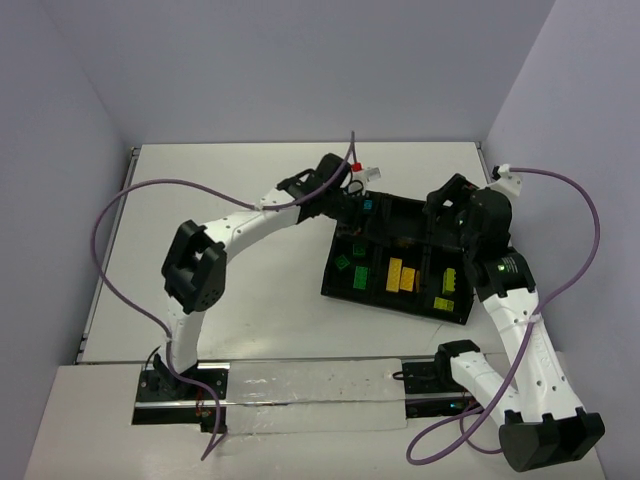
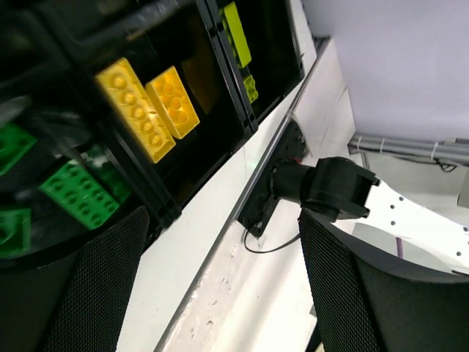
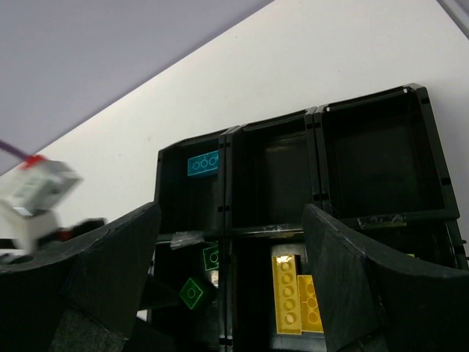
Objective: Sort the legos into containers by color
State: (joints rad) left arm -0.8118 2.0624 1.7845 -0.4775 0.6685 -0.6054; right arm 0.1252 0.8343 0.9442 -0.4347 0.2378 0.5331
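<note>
Right hand, blue lego; left-wrist, lime lego

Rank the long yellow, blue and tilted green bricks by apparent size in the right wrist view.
1. long yellow brick
2. blue brick
3. tilted green brick
Blue lies farther back, so that placing is unsure.

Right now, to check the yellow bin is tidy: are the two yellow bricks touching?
Touching. The left wrist view shows the long yellow brick and the short yellow brick side by side, edges meeting.
</note>
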